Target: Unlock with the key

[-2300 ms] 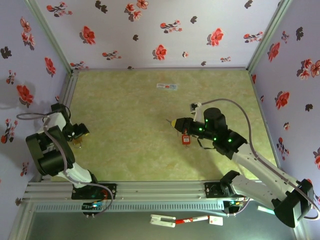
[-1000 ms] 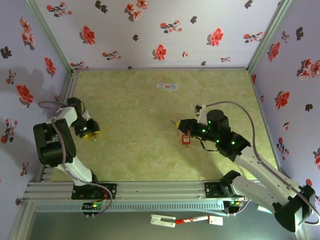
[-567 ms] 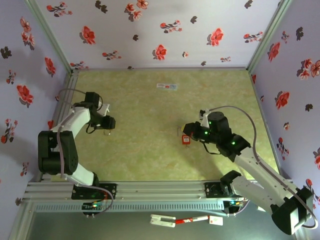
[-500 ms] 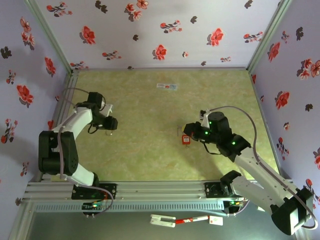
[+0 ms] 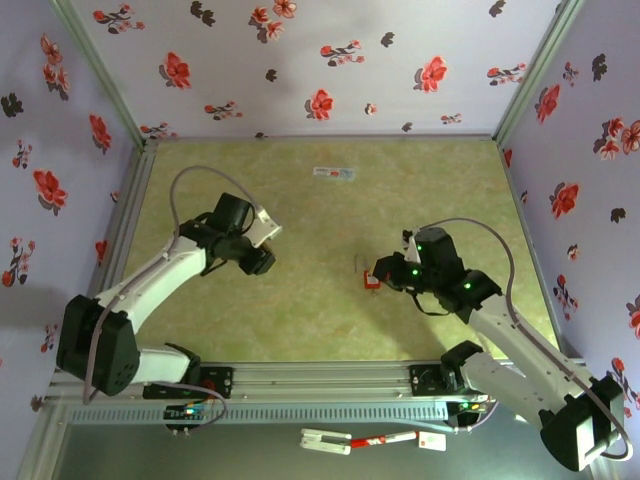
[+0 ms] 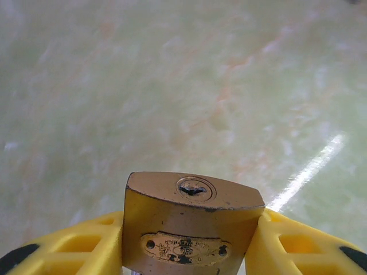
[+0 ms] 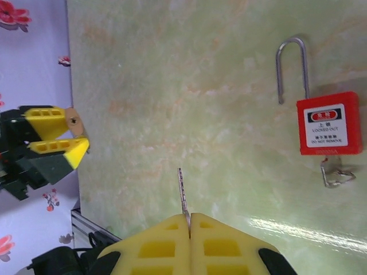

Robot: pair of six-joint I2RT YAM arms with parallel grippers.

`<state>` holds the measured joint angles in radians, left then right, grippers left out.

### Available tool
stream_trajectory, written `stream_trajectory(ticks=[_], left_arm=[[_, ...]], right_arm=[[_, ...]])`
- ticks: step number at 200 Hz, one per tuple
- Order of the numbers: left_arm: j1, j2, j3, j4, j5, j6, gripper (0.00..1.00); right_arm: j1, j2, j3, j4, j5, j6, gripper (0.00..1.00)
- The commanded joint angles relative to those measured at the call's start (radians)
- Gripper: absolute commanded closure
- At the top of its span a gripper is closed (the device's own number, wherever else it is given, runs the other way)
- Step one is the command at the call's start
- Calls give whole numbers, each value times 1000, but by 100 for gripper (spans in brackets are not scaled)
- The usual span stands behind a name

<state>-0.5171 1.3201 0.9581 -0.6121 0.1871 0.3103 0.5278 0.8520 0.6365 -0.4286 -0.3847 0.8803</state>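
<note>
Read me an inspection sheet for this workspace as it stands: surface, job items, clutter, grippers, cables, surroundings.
Surface: green marbled table, glare streaks, no spills seen.
Job's things: brass padlock, keyhole facing the left wrist camera; key, blade sticking out forward.
Clutter: red padlock lying flat, small keys beside it; flat packet near the far edge; white and red bits below the front rail.
Grippers: left gripper shut on the brass padlock; right gripper shut on the key.
Cables: grey cable looping over the left arm, another over the right.
Surroundings: floral walls on three sides.
</note>
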Motion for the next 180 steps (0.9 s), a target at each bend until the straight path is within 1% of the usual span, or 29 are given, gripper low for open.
stream_trajectory(ticks=[1, 13, 32, 47, 80, 105, 144, 180], left_arm=[[-70, -53, 14, 32, 40, 183, 74], [-113, -74, 13, 35, 40, 239, 74], [-176, -104, 9, 42, 40, 325, 75], [-217, -122, 8, 50, 40, 368, 75], [-294, -127, 33, 63, 6, 391, 76], [-360, -127, 33, 100, -24, 393, 77], [-413, -122, 18, 171, -42, 417, 79], [-454, -102, 35, 183, -42, 453, 79]], right_arm=[[-8, 0, 42, -74, -6, -77, 100], [-8, -1, 56, -91, -16, -105, 100], [-8, -9, 73, -95, -77, -148, 100], [-8, -22, 89, -116, -94, -179, 100], [-6, -59, 93, -118, -122, -220, 100], [-3, -96, 71, -75, -163, -231, 100], [26, -120, 59, -24, -246, -230, 100], [77, -119, 60, -23, -254, -235, 100]])
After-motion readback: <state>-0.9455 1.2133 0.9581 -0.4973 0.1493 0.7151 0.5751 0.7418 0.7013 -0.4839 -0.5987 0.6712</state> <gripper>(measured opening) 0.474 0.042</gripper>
